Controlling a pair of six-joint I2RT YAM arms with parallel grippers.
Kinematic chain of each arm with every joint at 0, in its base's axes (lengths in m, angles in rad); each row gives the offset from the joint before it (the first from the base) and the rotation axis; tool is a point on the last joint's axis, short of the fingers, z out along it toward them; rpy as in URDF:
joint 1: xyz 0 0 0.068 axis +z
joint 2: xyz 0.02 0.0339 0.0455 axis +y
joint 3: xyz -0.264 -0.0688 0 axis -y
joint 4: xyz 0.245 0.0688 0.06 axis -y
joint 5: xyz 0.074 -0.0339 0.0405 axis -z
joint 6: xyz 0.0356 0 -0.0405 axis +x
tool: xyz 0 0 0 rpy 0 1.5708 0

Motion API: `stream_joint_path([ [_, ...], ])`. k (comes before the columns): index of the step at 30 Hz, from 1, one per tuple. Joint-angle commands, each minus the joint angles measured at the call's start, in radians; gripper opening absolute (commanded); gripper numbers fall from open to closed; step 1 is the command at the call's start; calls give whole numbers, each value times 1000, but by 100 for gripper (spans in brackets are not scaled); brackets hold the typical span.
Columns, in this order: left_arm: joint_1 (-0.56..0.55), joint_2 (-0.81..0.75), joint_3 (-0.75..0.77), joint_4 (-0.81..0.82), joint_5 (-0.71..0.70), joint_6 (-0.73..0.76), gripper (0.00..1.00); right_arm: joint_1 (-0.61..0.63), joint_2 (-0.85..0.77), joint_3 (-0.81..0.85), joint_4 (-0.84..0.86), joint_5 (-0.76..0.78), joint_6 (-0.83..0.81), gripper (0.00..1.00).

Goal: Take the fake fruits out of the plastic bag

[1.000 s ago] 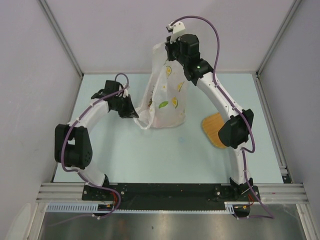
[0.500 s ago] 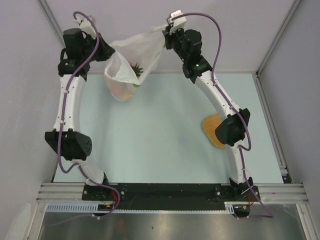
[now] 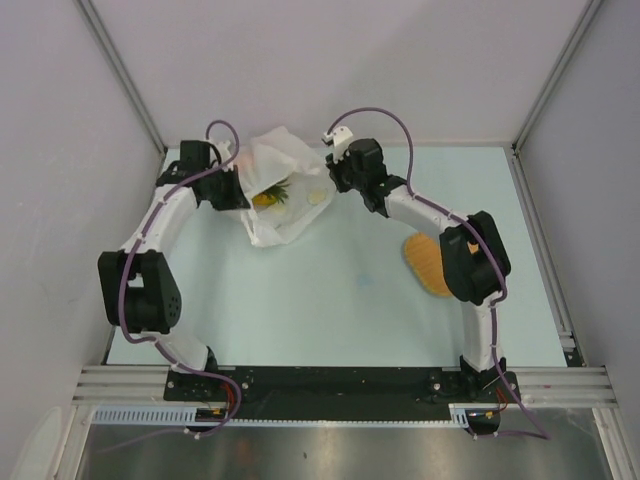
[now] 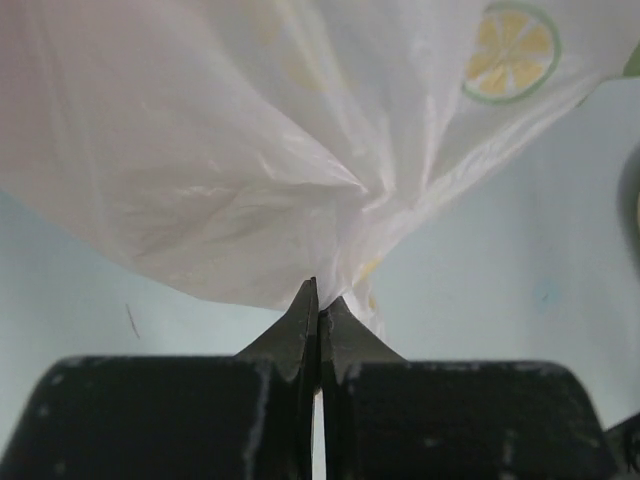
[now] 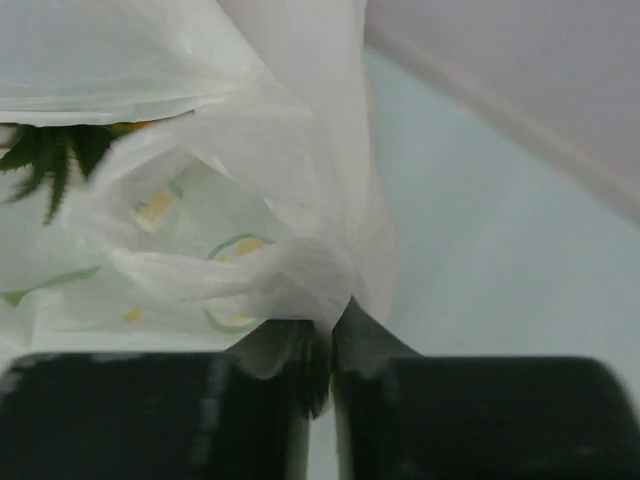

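1. Your overhead view is evenly, softly lit; shadows on the table (image 3: 330, 300) are faint.
2. Both wrist views are bright; the plastic bag (image 4: 250, 180) washes toward white at upper left.
3. The right gripper (image 5: 330, 325) at the bottom edge looks blurred, perhaps too close for focus.

— Where's the top view from?
— High over the near edge, looking down on the whole table (image 3: 330, 300).
— The wrist views?
— Both very close, facing the plastic bag (image 3: 288, 162) that sits upper centre-left in the top view.
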Motion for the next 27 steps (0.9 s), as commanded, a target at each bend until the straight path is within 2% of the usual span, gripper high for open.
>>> stream_joint_path([
  [1,-22,-52,-48,-1,21,14,0,-8,-103,-24,-17,-34,29,30],
  [2,-25,-60,-42,-10,32,14,0,-13,-131,-27,-68,-43,32,49],
  [3,-23,-61,-36,-16,38,14,0,-34,-183,-33,-112,-56,49,57],
  [7,-31,-54,-7,-30,72,7,0,-115,-353,-126,-261,-160,72,73],
  [11,-46,-50,4,-15,89,-10,0,-190,-470,-270,-470,-130,-8,74],
  [13,-55,-55,6,-7,89,-15,0,-197,-510,-390,-502,-7,-89,73],
  [15,-60,-60,10,-4,92,-13,0,-186,-530,-480,-482,141,-121,73],
  [18,-60,-60,18,-7,78,-19,0,-142,-562,-606,-439,244,-155,71],
  [23,-60,-64,21,-7,73,-30,1,16,-590,-735,-372,329,-207,71],
  [27,-60,-72,30,-1,76,-39,1,89,-582,-789,-309,423,-253,71],
])
